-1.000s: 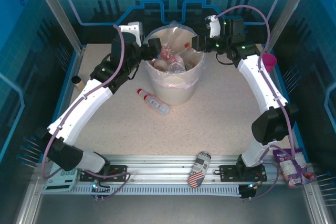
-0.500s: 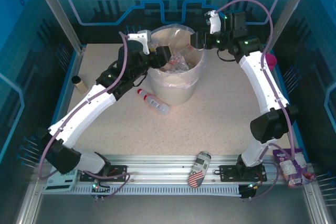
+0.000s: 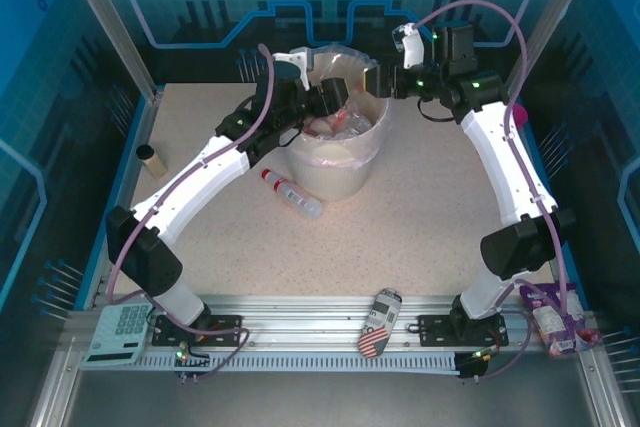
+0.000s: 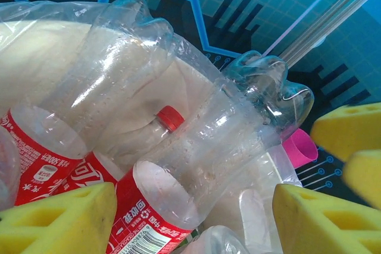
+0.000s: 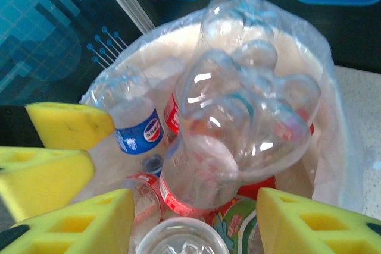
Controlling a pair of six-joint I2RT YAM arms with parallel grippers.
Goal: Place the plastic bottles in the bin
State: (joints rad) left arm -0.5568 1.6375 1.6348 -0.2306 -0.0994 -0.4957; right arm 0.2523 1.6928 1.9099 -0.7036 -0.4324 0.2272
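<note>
The left gripper point(image 3: 328, 102) hangs over the mouth of the bin point(image 3: 345, 179) from its left side, fingers spread apart and clamped on nothing, with red-labelled bottles point(image 4: 178, 165) lying in the bin below them. The right gripper point(image 3: 377, 80) sits at the bin's far-right rim, fingers likewise apart, facing the pile inside, a blue-labelled bottle point(image 5: 134, 126) among it. One red-capped bottle point(image 3: 292, 193) lies on the table point(image 3: 430, 217) just beside the bin's near-left wall; a printed can point(image 3: 377, 324) lies well apart from the bin, toward the arm bases.
</note>
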